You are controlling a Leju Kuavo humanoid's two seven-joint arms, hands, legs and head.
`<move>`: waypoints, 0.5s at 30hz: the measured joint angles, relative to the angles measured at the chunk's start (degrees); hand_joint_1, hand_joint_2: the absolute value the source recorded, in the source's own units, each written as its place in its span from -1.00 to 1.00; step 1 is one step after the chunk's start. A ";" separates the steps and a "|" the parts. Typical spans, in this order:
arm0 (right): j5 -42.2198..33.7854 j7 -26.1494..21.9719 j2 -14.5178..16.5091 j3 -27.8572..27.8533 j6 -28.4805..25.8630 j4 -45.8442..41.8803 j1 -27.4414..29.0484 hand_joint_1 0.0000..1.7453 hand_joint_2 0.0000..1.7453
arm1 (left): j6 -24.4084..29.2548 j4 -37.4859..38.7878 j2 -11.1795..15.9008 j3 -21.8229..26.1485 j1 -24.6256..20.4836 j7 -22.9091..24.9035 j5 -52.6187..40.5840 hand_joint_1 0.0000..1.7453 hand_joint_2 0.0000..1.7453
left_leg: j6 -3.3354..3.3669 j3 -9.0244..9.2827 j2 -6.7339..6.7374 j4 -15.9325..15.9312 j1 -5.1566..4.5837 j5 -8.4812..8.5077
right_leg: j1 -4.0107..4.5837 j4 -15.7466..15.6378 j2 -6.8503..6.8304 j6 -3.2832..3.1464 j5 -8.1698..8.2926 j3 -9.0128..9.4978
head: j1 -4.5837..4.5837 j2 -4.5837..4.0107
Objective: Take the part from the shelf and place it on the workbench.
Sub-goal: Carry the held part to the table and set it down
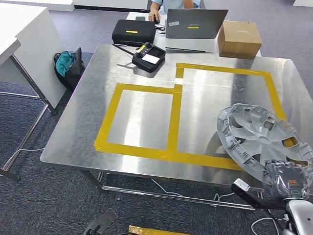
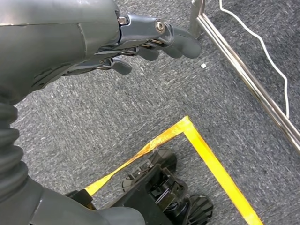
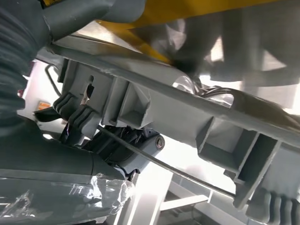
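- The right hand (image 1: 288, 180) hides the near rim of the wheel cover (image 1: 258, 134).
- The laptop (image 1: 193, 23) hides most of the person (image 1: 173, 5), cut off at the frame's top.

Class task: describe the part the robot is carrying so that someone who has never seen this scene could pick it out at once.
Start at the steel workbench marked with yellow tape rectangles. At its near right corner a round silver hubcap overhangs the edge, gripped at its rim by the right robot hand. It is the one spoked disc; the controller, laptop and box sit at the far side.
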 joint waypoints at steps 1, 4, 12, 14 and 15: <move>0.10 -0.29 0.01 -0.61 -0.54 0.50 0.03 0.94 1.00 | 0.00 0.00 -0.02 -0.06 0.00 0.11 -0.02 -1.00 1.00 | 0.00 0.00 0.00 0.00 0.00 0.00 | 0.00 0.00 0.00 0.00 0.01 0.00 | 0.00 0.00; 0.42 -1.56 0.07 -2.45 -2.18 2.81 -0.12 0.94 1.00 | -0.04 0.00 -0.09 -0.42 -0.01 0.32 -0.13 -1.00 1.00 | 0.02 -0.01 0.00 0.00 -0.01 0.01 | -0.01 0.00 0.00 -0.01 0.04 0.00 | 0.01 0.01; 0.73 -3.32 1.05 -5.35 -4.90 6.58 -1.57 0.94 1.00 | -0.07 0.00 -0.26 -1.08 -0.05 0.34 -0.23 -1.00 1.00 | 0.04 -0.01 0.01 0.00 -0.01 0.04 | -0.01 0.00 0.00 0.00 0.05 -0.02 | 0.00 0.00; 0.74 -3.50 1.24 -5.67 -5.06 7.08 -1.84 0.94 1.00 | -0.07 0.00 -0.30 -1.11 -0.05 0.34 -0.25 -1.00 1.00 | 0.03 -0.01 0.01 0.00 -0.01 0.04 | -0.01 0.00 0.00 0.00 0.05 -0.02 | 0.01 0.01; 0.75 -3.69 1.33 -5.78 -5.16 7.28 -1.93 0.94 1.00 | -0.07 0.00 -0.32 -1.13 -0.05 0.34 -0.25 -1.00 1.00 | 0.03 -0.01 0.01 0.00 -0.01 0.05 | -0.01 0.00 0.00 0.00 0.05 -0.02 | 0.01 0.01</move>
